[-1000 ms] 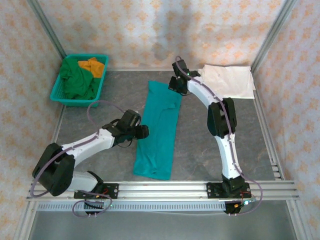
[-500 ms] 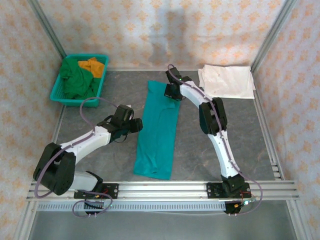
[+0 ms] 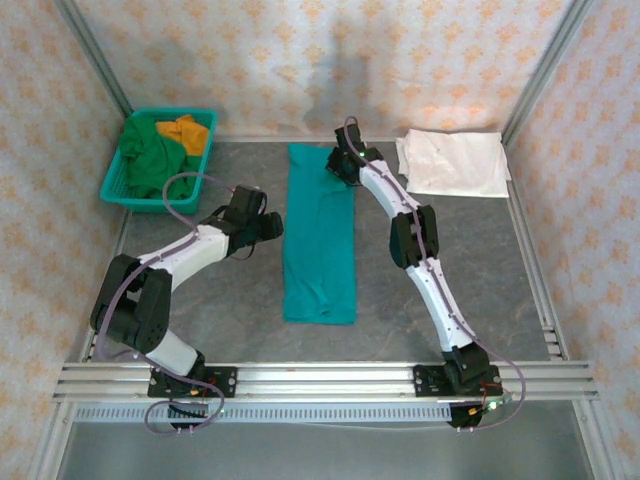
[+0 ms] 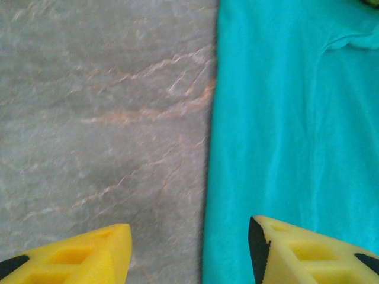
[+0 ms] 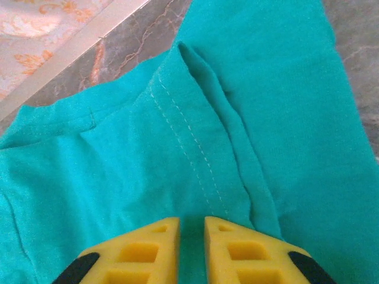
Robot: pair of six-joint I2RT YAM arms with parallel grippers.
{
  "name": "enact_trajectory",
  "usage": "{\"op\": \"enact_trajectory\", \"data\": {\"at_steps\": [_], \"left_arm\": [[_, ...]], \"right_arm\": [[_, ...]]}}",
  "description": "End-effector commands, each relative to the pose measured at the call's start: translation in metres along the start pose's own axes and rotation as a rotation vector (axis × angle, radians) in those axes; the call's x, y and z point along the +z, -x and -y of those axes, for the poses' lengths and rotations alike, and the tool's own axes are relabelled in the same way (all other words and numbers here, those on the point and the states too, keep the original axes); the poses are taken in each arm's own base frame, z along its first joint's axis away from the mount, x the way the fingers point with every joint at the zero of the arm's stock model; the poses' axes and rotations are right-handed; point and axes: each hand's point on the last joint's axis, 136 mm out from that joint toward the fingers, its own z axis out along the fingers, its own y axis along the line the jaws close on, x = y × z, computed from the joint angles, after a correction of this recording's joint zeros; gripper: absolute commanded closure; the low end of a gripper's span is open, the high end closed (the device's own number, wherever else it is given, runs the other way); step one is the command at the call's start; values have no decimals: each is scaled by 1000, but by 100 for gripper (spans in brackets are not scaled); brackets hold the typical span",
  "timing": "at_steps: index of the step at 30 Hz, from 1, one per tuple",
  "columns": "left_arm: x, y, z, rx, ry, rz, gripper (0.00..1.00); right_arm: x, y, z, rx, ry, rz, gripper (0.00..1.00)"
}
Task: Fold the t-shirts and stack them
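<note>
Dragged teal shirt rearward and straight: ready to fold. Holding left gripper open over its left edge. Cannot tell whether right gripper, narrowly parted at its far hem, grips.

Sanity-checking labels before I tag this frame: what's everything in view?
teal t-shirt: 1, teal, table centre, folded into a long strip
white t-shirt: 1, white, far right corner, folded flat
dark green t-shirt: 1, dark green, bunched in basket
orange t-shirt: 1, orange, in basket, far side
basket: 1, teal, far left corner
table: 1, grey marbled
rail: 1, silver, near edge
left claw: 1, yellow fingers, open, over teal t-shirt's left edge
right claw: 1, yellow fingers, nearly together at teal t-shirt's far end; grip unclear
</note>
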Motion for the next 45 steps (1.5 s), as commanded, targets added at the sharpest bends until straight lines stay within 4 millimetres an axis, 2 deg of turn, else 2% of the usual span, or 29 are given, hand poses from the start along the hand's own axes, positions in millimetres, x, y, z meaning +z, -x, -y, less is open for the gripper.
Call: {"op": "enact_trajectory", "data": {"at_steps": [1, 5, 8, 11, 12, 15, 18, 20, 24, 28, 31, 35, 41, 45], "left_arm": [[-7, 11, 4, 18, -11, 13, 43], [-21, -2, 5, -7, -54, -7, 42], [-33, -22, 7, -22, -102, -51, 41], [-49, -46, 7, -13, -139, -90, 41], [-55, -53, 8, -4, -154, -97, 37], [-69, -78, 18, 18, -259, -153, 31], [-74, -111, 31, 36, -359, -254, 31], [-71, -133, 32, 48, -358, -334, 33], [-66, -175, 38, 100, -338, -459, 38], [-60, -202, 35, 90, -300, -506, 46], [-57, -211, 23, 83, -252, -511, 49], [-60, -207, 11, 96, -193, -484, 50], [-52, -214, 10, 70, -196, -496, 52], [-49, -213, 20, 60, -230, -494, 53]], "right_arm": [[-46, 16, -38, -6, 98, -12, 77], [-107, 20, -63, -69, 130, -26, 72], [-149, 0, -70, -130, 148, -75, 69], [-189, -32, -63, -164, 199, -94, 66], [-207, -41, -63, -162, 247, -69, 66], [-244, -82, -34, -156, 360, -9, 59], [-267, -121, 10, -106, 389, 9, 52], [-269, -155, 38, -63, 384, -65, 53], [-270, -231, 70, -53, 341, -269, 55], [-274, -275, 94, -50, 313, -349, 55], [-272, -294, 105, -53, 299, -390, 55], [-270, -302, 113, -50, 287, -402, 56], [-269, -311, 117, -46, 300, -426, 57], [-266, -316, 122, -45, 294, -437, 57]]}}
